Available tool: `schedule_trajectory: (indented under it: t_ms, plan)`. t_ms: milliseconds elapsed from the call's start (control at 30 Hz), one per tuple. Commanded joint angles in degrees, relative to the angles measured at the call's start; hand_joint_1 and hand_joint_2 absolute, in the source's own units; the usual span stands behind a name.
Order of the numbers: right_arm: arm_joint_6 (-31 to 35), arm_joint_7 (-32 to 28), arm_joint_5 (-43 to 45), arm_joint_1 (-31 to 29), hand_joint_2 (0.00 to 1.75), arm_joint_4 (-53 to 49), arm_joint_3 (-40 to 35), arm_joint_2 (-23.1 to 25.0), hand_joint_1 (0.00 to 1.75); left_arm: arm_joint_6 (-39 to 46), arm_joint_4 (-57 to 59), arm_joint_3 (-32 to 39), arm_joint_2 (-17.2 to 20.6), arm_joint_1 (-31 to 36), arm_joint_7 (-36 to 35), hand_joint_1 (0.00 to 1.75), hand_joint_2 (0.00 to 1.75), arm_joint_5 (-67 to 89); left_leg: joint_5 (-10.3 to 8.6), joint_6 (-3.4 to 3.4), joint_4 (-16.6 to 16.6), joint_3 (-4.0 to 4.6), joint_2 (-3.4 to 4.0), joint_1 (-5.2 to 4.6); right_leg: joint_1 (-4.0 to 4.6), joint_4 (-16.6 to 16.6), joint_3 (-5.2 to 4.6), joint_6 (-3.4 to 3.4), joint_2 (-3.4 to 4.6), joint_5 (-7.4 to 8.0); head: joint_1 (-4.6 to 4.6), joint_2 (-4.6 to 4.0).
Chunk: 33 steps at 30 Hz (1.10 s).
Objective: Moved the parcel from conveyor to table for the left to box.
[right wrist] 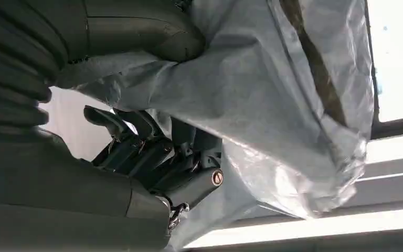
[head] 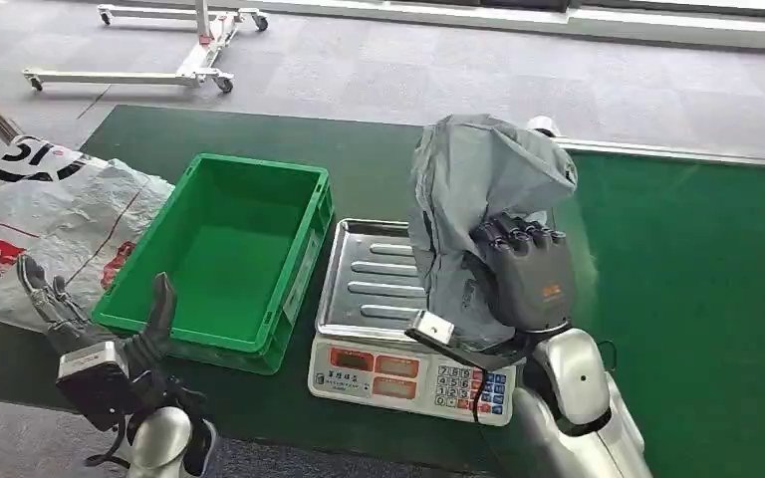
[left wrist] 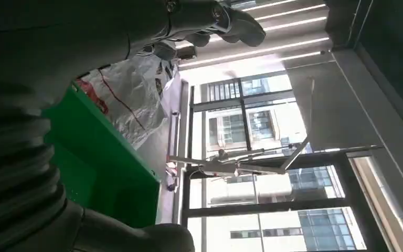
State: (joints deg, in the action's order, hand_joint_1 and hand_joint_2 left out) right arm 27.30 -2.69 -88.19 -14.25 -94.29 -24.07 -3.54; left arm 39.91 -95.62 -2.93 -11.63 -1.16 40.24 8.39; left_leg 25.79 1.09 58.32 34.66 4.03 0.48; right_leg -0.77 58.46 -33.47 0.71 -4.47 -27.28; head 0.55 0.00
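Head view: right hand (head: 524,271) clamped on limp grey parcel (head: 473,209) above scale (head: 379,299) at table's near edge, left hand (head: 95,324) open and idle beside crate (head: 229,254); slack film could slip through, dropping parcel askew.

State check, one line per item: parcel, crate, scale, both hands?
grey parcel: held upright above the scale tray, gripped by the right hand.
green crate: empty, upright on the table.
scale: tray bare beside the parcel.
right hand: fingers closed on the parcel.
left hand: fingers apart, holding nothing.
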Motion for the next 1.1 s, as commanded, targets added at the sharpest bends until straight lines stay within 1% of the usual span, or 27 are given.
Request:
schedule_trajectory:
  t_ms: [33, 100, 133, 200, 233, 267, 300, 333, 367, 400, 467, 500, 533, 567, 600, 633, 667, 700, 733, 800, 867, 900, 1000, 1033, 1067, 1100]
  plan:
    - [1.8, 0.8, 2.4, -5.0, 1.75, 5.4, -4.4, 1.1, 1.75, 0.1, 3.5, -0.6, 0.1, 1.1, -0.2, 0.0, 1.75, 0.8, -0.01, -0.07, -0.1, -0.09, -0.07, 0.0, -0.05, -0.1, 0.04, -0.03, 0.51, 0.09, 0.0, 0.0]
    - [1.9, 1.1, 2.8, -5.4, 1.75, 5.9, -4.3, 1.2, 1.75, 0.1, 3.5, -0.4, -0.1, 1.2, -0.2, 0.0, 1.75, 1.2, -0.01, -0.04, 0.0, -0.03, -0.04, -0.02, -0.05, 0.0, 0.02, -0.01, 0.28, 0.04, -0.02, 0.0]
    - [1.9, 1.1, 2.8, -5.4, 1.75, 5.9, -4.3, 1.2, 1.75, 0.1, 3.5, -0.4, -0.1, 1.2, -0.2, 0.0, 1.75, 1.2, -0.03, -0.06, -0.1, -0.09, -0.12, -0.02, -0.07, -0.1, 0.07, -0.03, 0.46, 0.09, 0.0, 0.0]
    - [0.8, 1.0, 7.3, -6.6, 1.75, 8.3, -3.5, 1.7, 1.75, 0.1, 4.0, -0.7, 0.0, 1.6, -0.2, 0.0, 1.75, 1.5, -0.02, -0.04, 0.0, -0.06, -0.1, -0.02, -0.07, -0.1, 0.06, 0.0, 0.29, 0.06, -0.02, 0.0]
    - [-0.5, 0.2, 9.3, -7.6, 1.75, 10.3, -3.2, 1.9, 1.75, 0.1, 4.4, -1.0, 0.1, 1.9, -0.2, 0.0, 1.75, 1.4, -0.03, -0.05, -0.1, -0.11, -0.17, 0.04, -0.03, -0.1, 0.13, -0.02, 0.44, 0.11, 0.0, 0.0]
    - [-2.1, -2.9, 14.7, -8.5, 1.75, 12.2, -3.4, 2.3, 1.75, 0.1, 4.7, -1.3, 0.4, 2.2, -0.2, 0.0, 1.75, 1.5, -0.02, -0.04, -0.1, -0.08, -0.11, -0.02, -0.07, -0.1, 0.08, -0.01, 0.34, 0.08, 0.0, 0.0]
    - [-5.5, -7.7, 22.3, -9.3, 1.75, 13.9, -3.6, 2.4, 1.75, 0.1, 5.6, -1.7, 0.6, 2.8, -0.2, 0.0, 1.75, 2.0, -0.06, -0.04, -0.1, -0.12, -0.15, 0.0, -0.06, -0.1, 0.1, -0.04, 0.52, 0.14, -0.02, 0.0]
    - [-7.7, -10.7, 26.5, -10.0, 1.75, 16.0, -3.4, 2.5, 1.75, 0.1, 6.4, -1.8, 0.6, 3.6, -0.2, 0.0, 1.75, 2.2, -0.05, -0.03, -0.1, -0.09, -0.12, -0.01, -0.06, -0.1, 0.08, -0.03, 0.42, 0.12, -0.02, 0.0]
    - [-6.7, -10.0, 25.0, -10.4, 1.75, 17.8, -3.2, 2.9, 1.75, 0.1, 6.4, -1.5, 0.4, 3.6, -0.2, 0.0, 1.75, 2.4, -0.04, -0.03, 0.0, -0.08, -0.12, -0.02, -0.06, -0.1, 0.1, -0.01, 0.27, 0.08, 0.0, 0.0]
    - [-6.0, -9.6, 23.8, -10.6, 1.75, 19.0, -3.2, 3.2, 1.75, 0.1, 6.1, -1.4, 0.2, 3.4, -0.2, 0.0, 1.75, 2.5, -0.09, -0.04, -0.1, -0.12, -0.21, 0.02, -0.03, -0.2, 0.12, -0.04, 0.43, 0.15, 0.0, 0.0]
    - [-5.4, -9.3, 23.6, -10.4, 1.75, 20.5, -3.2, 3.7, 1.75, 0.1, 5.5, -1.6, 0.4, 2.9, -0.2, 0.0, 1.75, 2.5, -0.03, -0.02, 0.0, -0.09, -0.09, -0.01, -0.05, -0.1, 0.08, -0.03, 0.27, 0.09, 0.0, 0.0]
    - [-4.0, -8.8, 22.8, -10.2, 1.75, 21.0, -3.1, 3.8, 0.17, 0.1, 5.6, -1.5, 0.4, 2.8, -0.2, 0.0, 1.75, 2.7, -0.07, -0.03, -0.1, -0.15, -0.21, 0.0, -0.04, -0.1, 0.13, -0.06, 0.4, 0.13, -0.02, 0.0]
    - [-1.5, -7.7, 21.2, -9.8, 1.75, 21.2, -2.6, 4.2, 0.0, 0.1, 5.5, -1.3, 0.3, 2.7, -0.2, 0.0, 1.75, 2.6, -0.03, -0.02, -0.1, -0.11, -0.14, -0.01, -0.04, -0.1, 0.1, -0.03, 0.25, 0.08, 0.0, 0.0]
    - [-1.7, -7.6, 21.2, -9.8, 1.75, 21.6, -2.7, 4.2, 0.0, 0.1, 5.5, -1.5, 0.4, 2.7, -0.2, 0.0, 1.75, 2.6, -0.05, -0.04, -0.1, -0.16, -0.19, 0.01, -0.04, -0.1, 0.15, -0.05, 0.4, 0.11, 0.0, 0.0]
    - [-1.4, -7.7, 22.0, -9.4, 1.75, 21.1, -2.4, 4.0, 0.0, 0.1, 5.5, -1.9, 0.7, 2.9, -0.2, 0.0, 1.75, 2.3, -0.02, -0.03, 0.0, -0.1, -0.13, 0.03, 0.0, -0.1, 0.11, -0.03, 0.29, 0.09, 0.0, 0.0]
    - [-1.4, -7.7, 22.3, -9.2, 0.0, 20.6, -2.3, 3.7, 0.0, 0.1, 5.6, -2.0, 0.8, 3.1, -0.2, 0.0, 1.75, 2.3, -0.03, -0.04, -0.1, -0.14, -0.19, 0.0, -0.03, -0.1, 0.13, -0.04, 0.36, 0.1, 0.0, 0.0]
    - [-1.3, -7.6, 22.8, -9.0, 0.0, 20.2, -1.9, 3.5, 0.0, 0.1, 5.9, -2.2, 0.9, 3.4, -0.2, 0.0, 1.75, 2.2, -0.03, -0.03, 0.0, -0.08, -0.19, 0.0, -0.03, -0.1, 0.1, -0.02, 0.23, 0.07, 0.0, 0.0]
    - [-1.3, -7.5, 23.1, -8.7, 0.0, 19.7, -1.5, 3.3, 0.0, 0.1, 6.2, -2.3, 1.0, 3.7, -0.2, 0.0, 1.75, 2.2, -0.04, -0.05, -0.1, -0.13, -0.3, 0.02, -0.03, -0.2, 0.16, -0.04, 0.35, 0.09, 0.0, 0.0]
    - [-1.8, -7.7, 24.2, -8.3, 0.0, 19.1, -1.1, 2.9, 0.0, 0.1, 6.6, -2.7, 1.3, 4.2, -0.2, 0.0, 1.75, 2.0, -0.03, -0.03, 0.0, -0.04, -0.21, 0.0, -0.03, -0.1, 0.07, -0.02, 0.18, 0.06, 0.0, 0.0]
    - [-1.8, -7.7, 24.8, -7.2, 0.0, 18.1, -0.4, 2.2, 0.0, 0.1, 7.0, -2.9, 1.4, 4.6, -0.2, 0.0, 1.75, 2.2, -0.08, -0.06, -0.1, -0.13, -0.43, 0.02, -0.04, -0.2, 0.18, -0.05, 0.31, 0.1, 0.0, 0.0]
    - [-1.7, -7.8, 25.2, -6.7, 0.0, 18.0, -0.1, 1.9, 0.0, 0.1, 7.1, -2.9, 1.3, 4.6, -0.2, 0.0, 1.75, 2.2, -0.05, -0.04, 0.0, -0.04, -0.29, -0.01, -0.05, -0.1, 0.06, -0.02, 0.13, 0.06, 0.0, 0.0]
    - [-1.8, -7.9, 25.5, -6.4, 0.0, 17.9, 0.1, 1.6, 0.0, 0.1, 7.0, -2.9, 1.3, 4.6, -0.2, 0.0, 1.75, 2.3, -0.09, -0.06, -0.1, -0.09, -0.44, 0.02, -0.03, -0.2, 0.13, -0.05, 0.26, 0.1, -0.02, 0.0]
    - [-1.6, -7.7, 26.4, -5.4, 0.0, 17.8, 1.1, 1.2, 0.0, 0.1, 6.7, -2.7, 1.0, 4.0, -0.2, 0.0, 1.75, 3.2, -0.07, -0.04, -0.1, -0.07, -0.37, 0.02, -0.02, -0.1, 0.11, -0.03, 0.14, 0.07, -0.02, 0.0]
    - [-1.7, -7.7, 26.5, -5.3, 0.0, 17.9, 1.2, 1.1, 0.0, 0.1, 6.6, -2.7, 1.0, 3.9, -0.2, 0.0, 1.75, 3.2, -0.09, -0.05, -0.1, -0.11, -0.46, 0.01, -0.04, -0.2, 0.14, -0.04, 0.21, 0.09, 0.0, 0.0]
    - [-1.7, -7.9, 27.0, -5.0, 0.0, 17.9, 1.4, 0.9, 0.0, 0.1, 6.5, -2.7, 1.0, 3.8, -0.2, 0.0, 1.75, 3.3, -0.05, -0.05, -0.1, -0.07, -0.36, 0.01, -0.03, -0.1, 0.1, -0.03, 0.15, 0.06, 0.0, 0.0]
    - [-2.0, -8.3, 28.5, -4.7, 0.0, 17.7, 1.7, 0.9, 0.0, 0.1, 6.3, -2.6, 0.9, 3.6, -0.2, 0.0, 1.75, 3.4, -0.08, -0.06, -0.1, -0.12, -0.47, 0.02, -0.04, -0.2, 0.17, -0.04, 0.23, 0.09, 0.0, 0.0]
